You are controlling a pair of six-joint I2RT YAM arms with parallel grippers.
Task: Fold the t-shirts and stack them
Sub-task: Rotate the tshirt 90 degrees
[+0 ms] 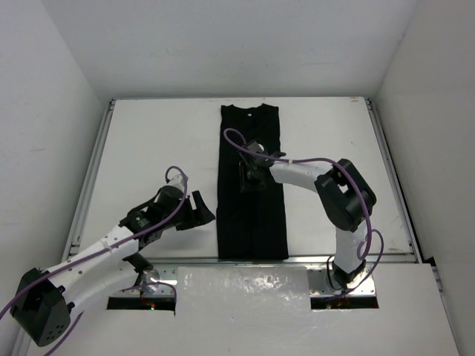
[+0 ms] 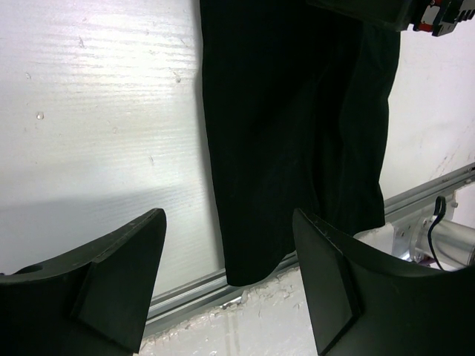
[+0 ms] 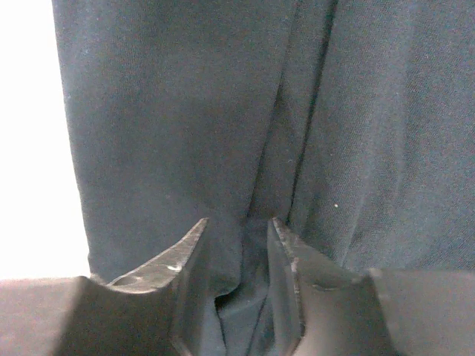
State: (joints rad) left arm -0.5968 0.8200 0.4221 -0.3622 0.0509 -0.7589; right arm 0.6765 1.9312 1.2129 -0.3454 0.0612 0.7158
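One long far-to-near strip at table [image 1: 148, 148] centre, your black t-shirt [image 1: 252, 222] lies under the right gripper [image 3: 237, 222], jaws slightly parted astride a crease; the left gripper [image 1: 200, 210], wide and empty, flanks its left edge

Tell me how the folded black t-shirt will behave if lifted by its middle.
The t-shirt will probably sag at both ends: it is soft cloth, creased into ridges in the right wrist view. It likely weighs little, lying thin and flat. Its long folds may fall open once raised.
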